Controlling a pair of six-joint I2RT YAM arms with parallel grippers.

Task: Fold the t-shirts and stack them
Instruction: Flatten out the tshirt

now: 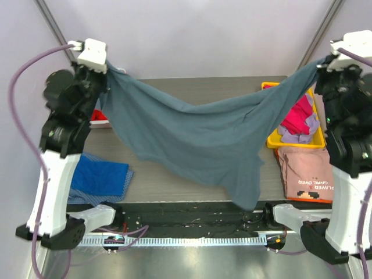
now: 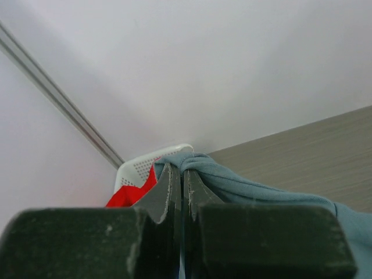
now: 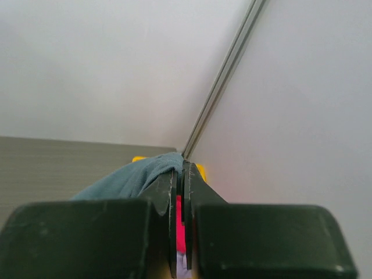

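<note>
While raised high toward the far left and far right corners, clamped the slate blue-grey t-shirt [image 1: 197, 139] at two points along its edge. Closed the left gripper [image 2: 181, 168] fully on a bunched fold, and closed the right gripper [image 3: 180, 165] fully on cloth in the same way. Held the two points well apart, judged so as to spread the garment and let its weight draw out creases before laying it flat for folding. Sagged deeply in the middle nonetheless, with the lowest tail hanging at the near edge of the table [image 1: 174, 87]; could not tell whether touching.

Noted the royal blue t-shirt [image 1: 99, 177] at near left and the folded pale pink t-shirt [image 1: 305, 174] at near right, probably as stack sites. Noted the magenta t-shirt [image 1: 299, 113] in the yellow bin [image 1: 273, 139] at far right, judged unfolded.
</note>
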